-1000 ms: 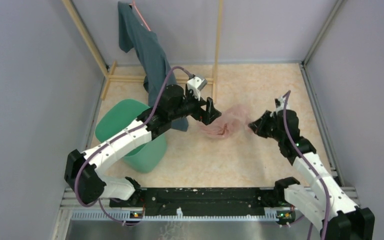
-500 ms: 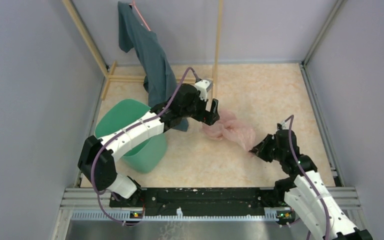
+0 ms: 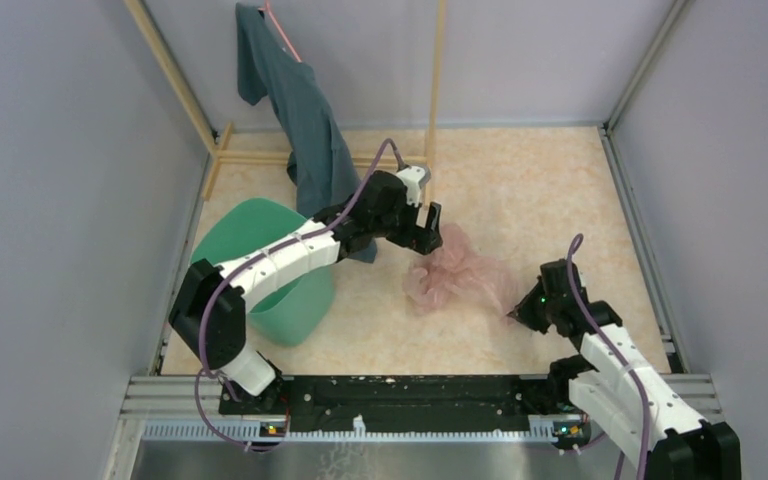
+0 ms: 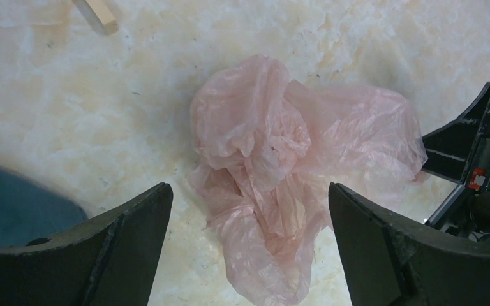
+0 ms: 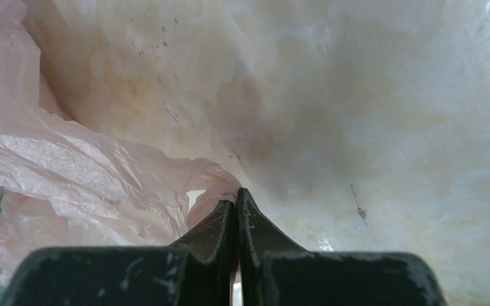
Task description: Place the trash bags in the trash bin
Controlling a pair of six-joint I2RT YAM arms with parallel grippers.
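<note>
From above there is one trash bin [image 3: 298, 312], one crumpled pink trash bag [image 3: 457, 277] and two grippers. Whether the pink heap is a single film or several cannot be told. The heap lies on the marbled surface [image 3: 540, 180], well right of the bin. Its long axis runs from upper left to lower right, from the left gripper [image 3: 428, 232] towards the right gripper [image 3: 516, 314]. The mint-green bin is partly covered by the left arm. One dark teal garment [image 3: 305, 110] hangs from a wooden frame [image 3: 434, 70] behind.

In the left wrist view the left gripper [image 4: 249, 191] is spread wide above the trash bag [image 4: 274, 159], touching nothing. The film is thin, translucent and heavily wrinkled, bunched in the middle, with a narrower tail trailing towards the bottom edge. The right gripper [image 4: 466, 159] sits at the bag's right edge.

In the right wrist view the right gripper [image 5: 237, 203] is pressed together, pinching a small fold of the trash bag [image 5: 70, 172]. The rest of the film billows to the left of it.
</note>
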